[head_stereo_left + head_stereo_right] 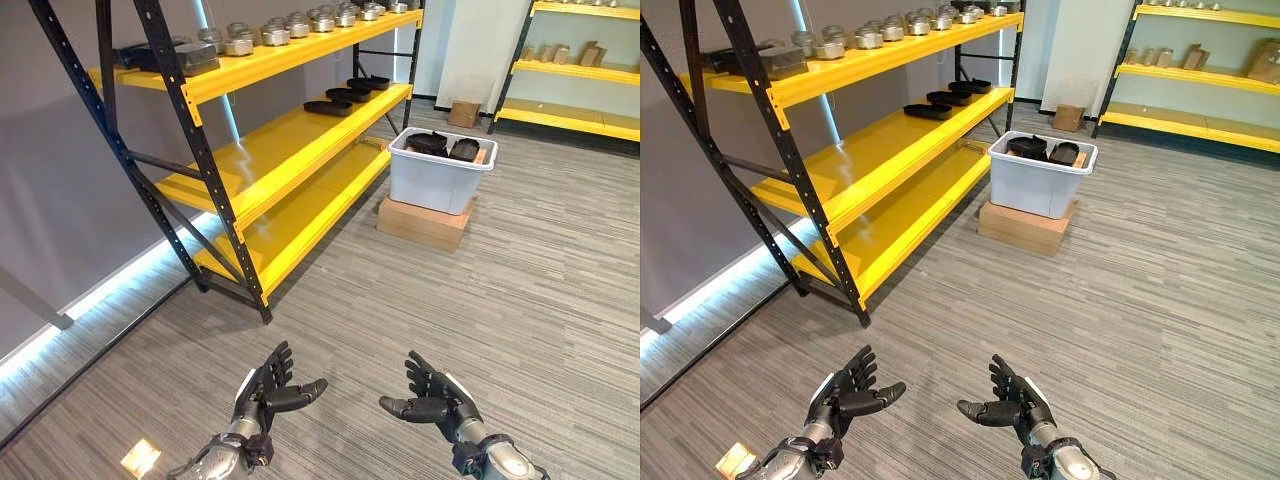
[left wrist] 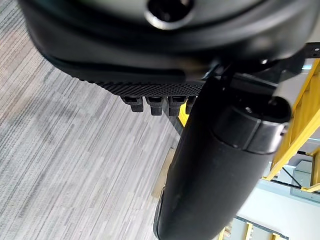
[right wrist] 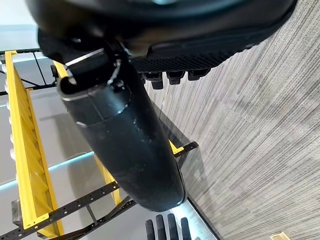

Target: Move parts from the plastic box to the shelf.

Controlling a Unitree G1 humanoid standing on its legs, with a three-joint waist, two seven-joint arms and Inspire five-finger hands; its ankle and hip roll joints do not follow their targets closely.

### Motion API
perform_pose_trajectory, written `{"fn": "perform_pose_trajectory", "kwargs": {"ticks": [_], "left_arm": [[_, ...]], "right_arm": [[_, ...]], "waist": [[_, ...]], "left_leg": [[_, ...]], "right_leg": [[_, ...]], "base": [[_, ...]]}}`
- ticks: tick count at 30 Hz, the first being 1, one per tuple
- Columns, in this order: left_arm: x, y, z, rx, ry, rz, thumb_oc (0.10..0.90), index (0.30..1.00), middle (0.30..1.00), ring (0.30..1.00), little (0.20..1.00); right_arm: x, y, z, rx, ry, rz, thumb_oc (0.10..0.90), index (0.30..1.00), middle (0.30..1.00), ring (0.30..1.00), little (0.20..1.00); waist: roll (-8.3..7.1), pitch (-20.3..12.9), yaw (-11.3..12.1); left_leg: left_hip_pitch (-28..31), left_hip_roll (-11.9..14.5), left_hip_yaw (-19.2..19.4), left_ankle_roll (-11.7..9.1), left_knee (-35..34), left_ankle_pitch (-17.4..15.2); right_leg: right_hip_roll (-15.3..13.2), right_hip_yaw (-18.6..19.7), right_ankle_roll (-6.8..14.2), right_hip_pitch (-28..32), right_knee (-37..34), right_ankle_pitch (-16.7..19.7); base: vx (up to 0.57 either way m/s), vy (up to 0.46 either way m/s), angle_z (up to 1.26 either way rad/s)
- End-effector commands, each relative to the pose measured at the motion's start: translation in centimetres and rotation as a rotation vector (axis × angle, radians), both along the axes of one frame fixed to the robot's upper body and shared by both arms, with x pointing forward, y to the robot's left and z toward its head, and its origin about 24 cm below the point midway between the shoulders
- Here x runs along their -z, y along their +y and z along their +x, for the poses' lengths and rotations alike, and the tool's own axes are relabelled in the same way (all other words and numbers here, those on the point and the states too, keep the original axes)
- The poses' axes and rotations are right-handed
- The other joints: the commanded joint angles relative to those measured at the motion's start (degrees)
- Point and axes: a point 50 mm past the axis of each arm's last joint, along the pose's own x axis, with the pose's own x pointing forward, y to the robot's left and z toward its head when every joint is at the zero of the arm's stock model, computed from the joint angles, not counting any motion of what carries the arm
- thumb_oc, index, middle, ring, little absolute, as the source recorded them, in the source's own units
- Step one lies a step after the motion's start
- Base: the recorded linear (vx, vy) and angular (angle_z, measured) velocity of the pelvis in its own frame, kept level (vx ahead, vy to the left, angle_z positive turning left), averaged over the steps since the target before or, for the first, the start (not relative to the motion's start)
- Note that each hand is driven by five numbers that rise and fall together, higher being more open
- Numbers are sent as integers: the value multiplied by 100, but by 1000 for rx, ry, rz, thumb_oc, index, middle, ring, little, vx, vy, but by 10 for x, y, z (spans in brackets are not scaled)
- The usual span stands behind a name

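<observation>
A white plastic box (image 1: 437,178) stands on a flat cardboard box (image 1: 424,223) on the floor ahead, beside the yellow shelf (image 1: 275,165). Dark parts (image 1: 443,146) lie inside the box. More dark parts (image 1: 348,95) rest on the shelf's middle level at its far end. My left hand (image 1: 264,390) and right hand (image 1: 436,397) hover well above the carpet, far short of the box, both open and holding nothing. The left hand (image 2: 210,165) and the right hand (image 3: 125,135) also loom large in their own wrist views, thumbs standing out.
Several grey metal parts (image 1: 290,26) line the shelf's top level. A second yellow shelf (image 1: 575,70) stands against the back wall, with a small cardboard box (image 1: 463,112) on the floor near it. Grey carpet (image 1: 520,290) stretches between me and the box.
</observation>
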Motion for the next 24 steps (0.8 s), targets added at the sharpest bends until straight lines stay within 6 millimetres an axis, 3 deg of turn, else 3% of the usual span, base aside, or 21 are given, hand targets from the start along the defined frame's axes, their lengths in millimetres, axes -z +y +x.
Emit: {"fn": "perform_pose_trajectory", "kwargs": {"ticks": [1,3,4,5,6,7,8,9,10,13,14,18,20,22,24], "left_arm": [[-52,12,52,39,-287,68,900,1000,1000,1000,1000],[-58,12,55,62,-311,105,900,1000,1000,1000,1000],[-58,12,55,62,-311,105,900,1000,1000,1000,1000],[-56,11,54,59,-305,95,900,1000,1000,1000,1000],[-55,10,54,60,-302,95,900,1000,1000,1000,1000],[-55,11,54,59,-298,94,900,1000,1000,1000,1000],[-55,11,53,59,-296,92,900,1000,1000,1000,1000],[-55,11,53,59,-296,92,900,1000,1000,1000,1000],[-52,13,50,57,-279,85,900,1000,1000,1000,1000],[-49,17,46,55,-263,78,900,1000,1000,1000,1000],[-49,17,45,46,-264,75,900,1000,1000,1000,1000],[-50,19,46,20,-276,71,900,1000,1000,1000,1000],[-51,18,46,19,-281,66,900,1000,1000,1000,1000],[-46,14,46,36,-266,58,900,1000,1000,1000,1000],[-47,13,46,24,-273,42,900,1000,1000,1000,1000]], "right_arm": [[-40,10,46,-3,-252,69,900,1000,1000,1000,1000],[-39,12,45,-6,-248,71,900,1000,1000,1000,1000],[-39,13,45,-6,-248,71,900,1000,1000,1000,1000],[-38,14,42,-9,-245,77,900,1000,1000,1000,1000],[-38,14,42,-9,-245,75,900,1000,1000,1000,1000],[-38,14,42,-12,-247,69,900,1000,1000,1000,1000],[-38,14,41,-12,-248,70,900,1000,1000,1000,1000],[-38,14,41,-12,-248,70,900,1000,1000,1000,1000],[-37,14,40,-9,-238,77,900,1000,1000,1000,1000],[-37,14,42,-19,-237,82,900,1000,1000,1000,1000],[-36,14,42,-18,-231,81,900,1000,1000,1000,1000],[-36,14,42,-25,-230,57,900,1000,1000,1000,1000],[-36,13,41,-30,-232,49,900,1000,1000,1000,1000],[-34,11,39,-25,-218,48,900,1000,1000,1000,1000],[-39,9,40,-14,-244,68,900,1000,1000,1000,1000]], "waist": [[-169,263,97],[-147,352,80],[-157,344,88],[-80,441,84],[-39,538,76],[65,656,84],[117,682,120],[115,681,116],[114,629,108],[72,596,63],[3,544,36],[67,478,110],[56,460,85],[34,253,38],[117,198,-42]], "left_leg": [[-340,-228,-306,376,773,-734],[-385,-374,-379,537,897,-804],[-403,-385,-370,541,909,-808],[-353,-508,-396,676,1018,-907],[-317,-541,-389,723,1074,-937],[-251,-516,-364,753,1092,-966],[-187,-536,-315,753,1127,-1051],[-188,-538,-319,754,1128,-1052],[6,-596,-268,751,1106,-1203],[352,-618,-279,669,970,-1359],[534,-624,-242,563,865,-1426],[808,-442,-113,384,802,-1535],[890,-397,-81,329,793,-1499],[971,-196,-106,125,914,-1359],[958,16,-177,2,1082,-1100]], "right_leg": [[-509,19,343,-287,1501,-718],[-641,133,404,-727,2351,-357],[-651,150,409,-759,2384,-368],[-762,143,362,-1172,3248,98],[-801,101,372,-1391,3687,275],[-846,-133,365,-1632,4071,305],[-1091,-521,382,-1779,4226,182],[-1095,-523,382,-1780,4229,179],[-1278,-958,346,-1804,3868,83],[-1111,-1286,310,-1812,2531,-21],[-1098,-1406,397,-1877,1633,127],[-1099,-1883,595,-1664,889,422],[-1098,-1888,545,-1632,848,530],[-799,-1758,352,-1381,708,407],[-577,-1640,216,-1422,964,247]], "base": [[-48,253,9],[-22,184,14],[18,251,26],[32,252,28],[42,343,23],[64,240,14],[59,161,4],[212,108,6],[245,22,0],[317,-89,-2],[289,-138,-16],[262,-130,-24],[170,-120,-13],[358,-226,9],[353,-245,31]]}}
